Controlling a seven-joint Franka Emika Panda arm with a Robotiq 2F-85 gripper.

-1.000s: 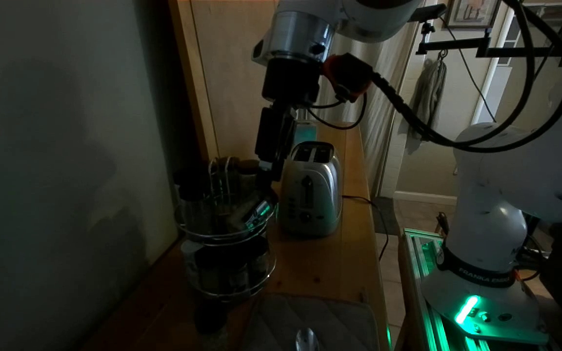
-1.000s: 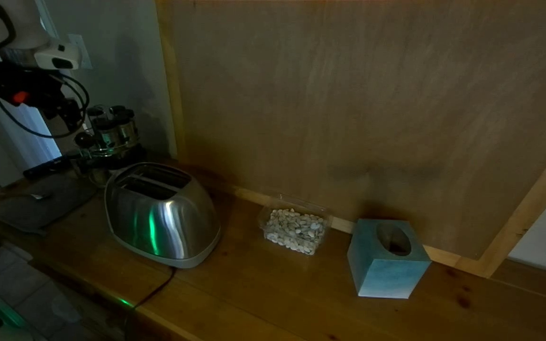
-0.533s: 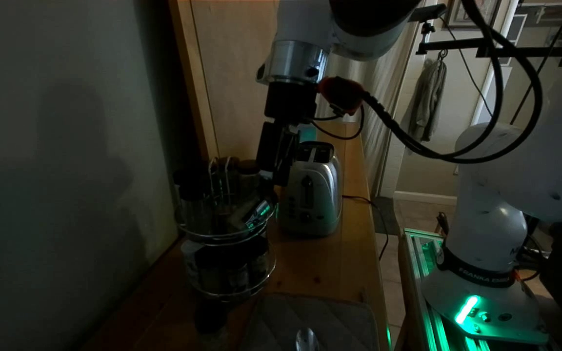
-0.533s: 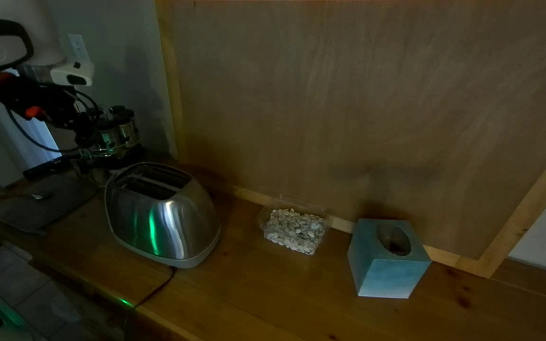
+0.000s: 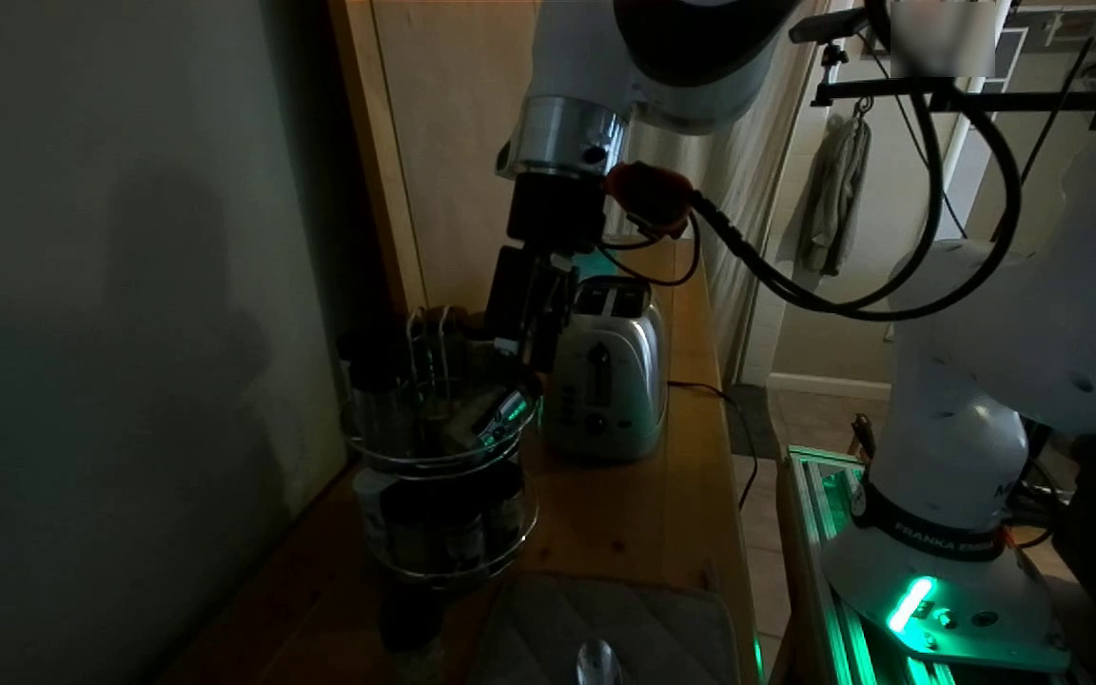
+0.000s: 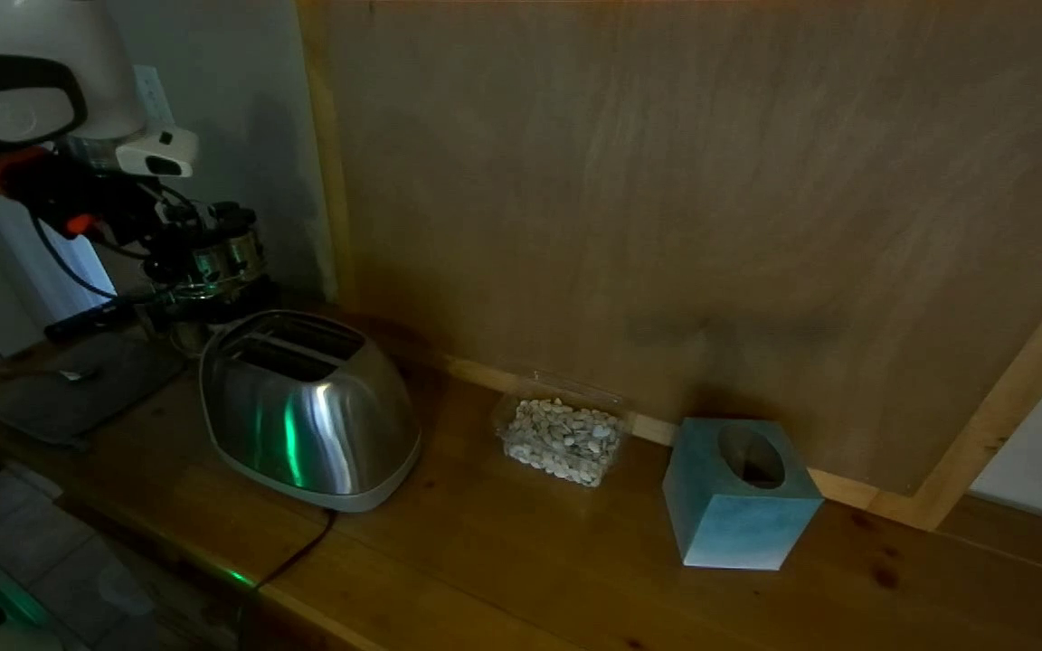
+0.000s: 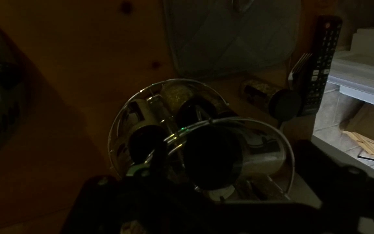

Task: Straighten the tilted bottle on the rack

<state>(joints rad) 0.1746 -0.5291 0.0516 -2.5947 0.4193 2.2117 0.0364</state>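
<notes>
The claw (image 7: 232,152) stands with its jaws spread wide, the black cap (image 7: 213,159) of the tilted bottle (image 5: 494,419) showing between them in the wrist view; it is not seen to have hold of anything. Over the last second the arm (image 5: 567,133) has sunk closer to the rack (image 5: 436,463) and the jaws have parted further, while the bottle's lean looks unchanged. That suggests a grasp being set up, with the straightening itself not yet begun. The bottle lies aslant on the upper tier, its cap end towards the toaster (image 5: 605,381). Whether either jaw touches it is unclear: the tips are black against black, and in an exterior view the claw (image 6: 168,253) merges with the rack's dark contents. The other bottles (image 5: 381,419) are largely lost in shadow, and a jar (image 7: 268,99) beside the rack is too dim to read. Farther out, the wrist view cuts off the toaster at its left edge, and in an exterior view the spoon (image 5: 598,663) on the grey mat (image 5: 662,618) runs out at the bottom.
</notes>
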